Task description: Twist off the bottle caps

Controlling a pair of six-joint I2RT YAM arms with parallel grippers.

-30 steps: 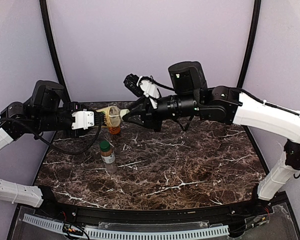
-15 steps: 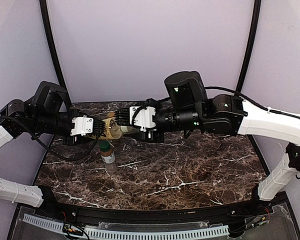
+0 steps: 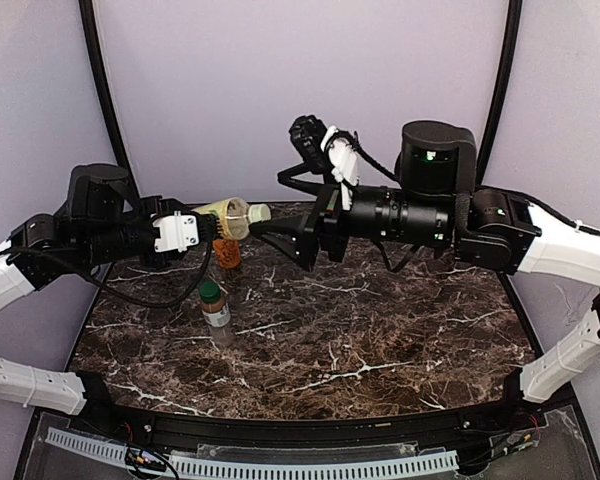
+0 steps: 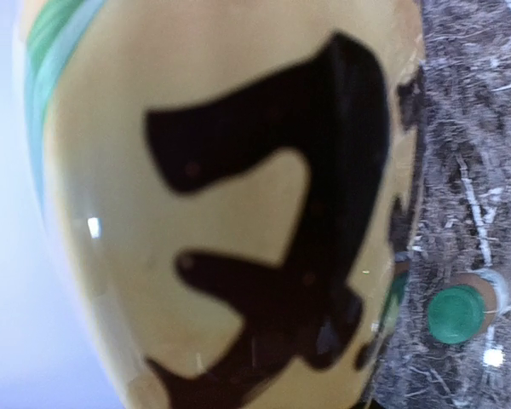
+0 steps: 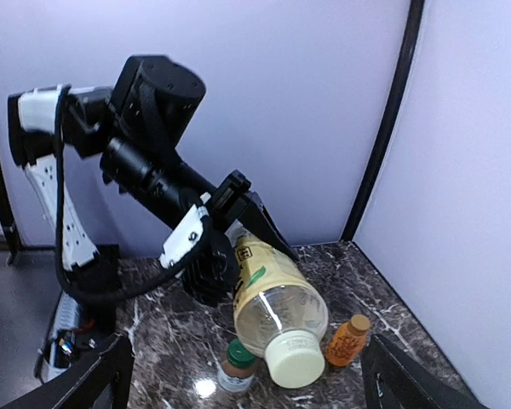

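Holding the tea bottle (image 3: 228, 218) sideways in the air over the far left of the desk (image 3: 380, 330), the left jaws are grasping its body while the right jaws are standing released, wide of its white cap (image 3: 259, 213), and the orange bottle (image 3: 228, 253) and green-capped bottle (image 3: 217, 308) are standing below.

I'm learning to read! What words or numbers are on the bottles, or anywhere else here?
Tall bottle, small boxed print on its label: too small to read.
Tall bottle, left wrist view: a big black brush mark, too close and cut off to read.
Orange bottle: dark print, too blurred to read.
Green-capped bottle: label too small to read.
No other writing shows, so nothing here can be quoted.
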